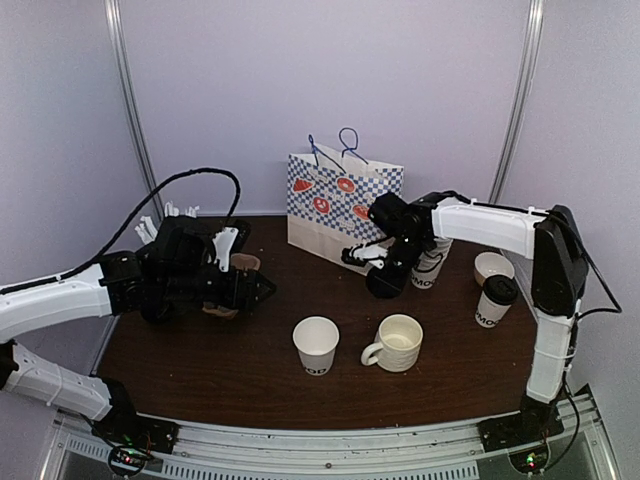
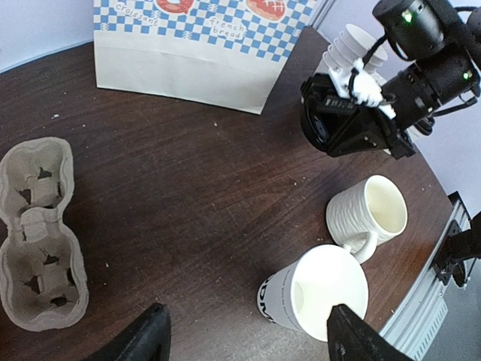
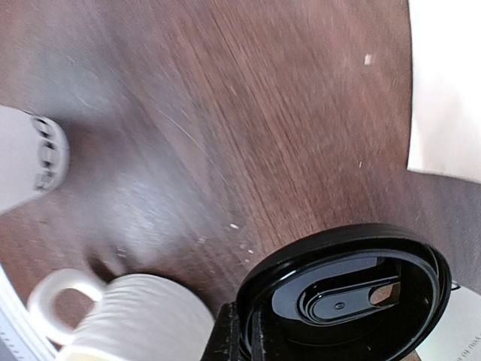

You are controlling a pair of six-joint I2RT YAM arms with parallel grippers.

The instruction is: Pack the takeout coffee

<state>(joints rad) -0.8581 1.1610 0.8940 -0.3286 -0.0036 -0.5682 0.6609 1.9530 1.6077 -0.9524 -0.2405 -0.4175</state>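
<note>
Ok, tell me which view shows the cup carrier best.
Left wrist: the carrier lies nearly whole at the left edge, with both pockets seen from above. Top external gives only brown slivers of it; the rest is hidden. Right wrist shows none of it.

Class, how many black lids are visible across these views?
2. One lid sits on the far-right cup; the other lid is pinched at its rim by the right end effector. Others may hide behind the bag.
</note>
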